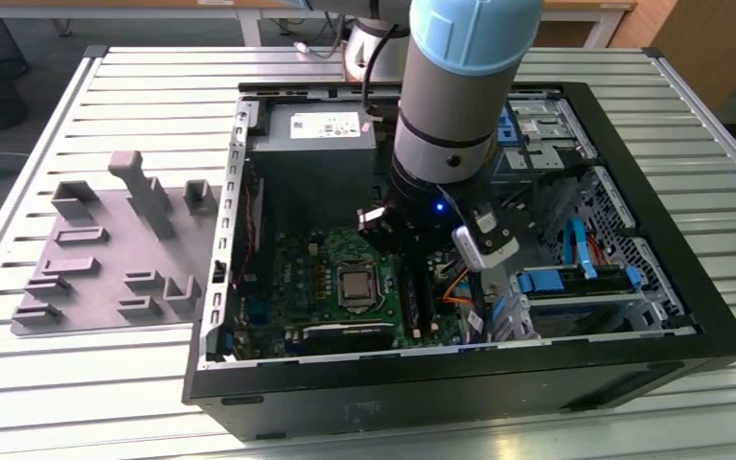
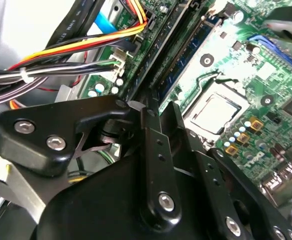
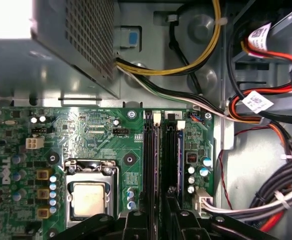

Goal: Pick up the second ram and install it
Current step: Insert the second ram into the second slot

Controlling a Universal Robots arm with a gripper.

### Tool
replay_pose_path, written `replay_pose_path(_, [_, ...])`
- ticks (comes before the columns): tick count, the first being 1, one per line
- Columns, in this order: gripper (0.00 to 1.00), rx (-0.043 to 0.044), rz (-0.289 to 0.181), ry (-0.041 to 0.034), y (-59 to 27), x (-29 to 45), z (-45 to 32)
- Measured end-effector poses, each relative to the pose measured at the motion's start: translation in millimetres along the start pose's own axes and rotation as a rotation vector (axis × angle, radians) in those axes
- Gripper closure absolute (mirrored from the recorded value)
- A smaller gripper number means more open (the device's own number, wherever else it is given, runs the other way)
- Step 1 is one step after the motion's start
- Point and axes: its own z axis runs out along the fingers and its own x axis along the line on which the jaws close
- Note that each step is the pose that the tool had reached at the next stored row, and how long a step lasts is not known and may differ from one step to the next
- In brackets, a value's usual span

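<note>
Black tool (image 2: 153,107) is part open over the second ram (image 2: 185,55), which is sitting just beyond its tips along the motherboard slots (image 3: 158,155); pressing straight and evenly looks wisest.

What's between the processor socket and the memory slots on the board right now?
In the first wrist view, just a narrow strip of green board with two small round capacitors separates the processor socket from the memory slots.
</note>
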Motion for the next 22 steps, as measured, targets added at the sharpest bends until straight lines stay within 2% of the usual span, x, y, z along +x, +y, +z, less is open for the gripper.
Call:
replay_pose_path(6, [0.73,0.0001,0.000,0.0000,0.0,0.0,-1.7])
replay_pose_path(16, [0.73,0.0006,0.000,-0.0001,-0.1,-0.2,10.8])
replay_pose_path(17, [0.74,0.0007,0.000,-0.0002,-0.1,-0.2,11.5])
replay_pose_path(18, [0.80,0.0008,0.000,-0.0002,-0.2,-0.1,11.8])
replay_pose_path(19, [0.80,0.0010,0.000,-0.0002,-0.2,-0.2,11.9])
replay_pose_path(20, [0.86,0.0010,0.000,-0.0002,-0.2,-0.2,11.9])
replay_pose_path(22, [0.86,0.0007,0.000,-0.0003,-0.1,-0.2,12.1])
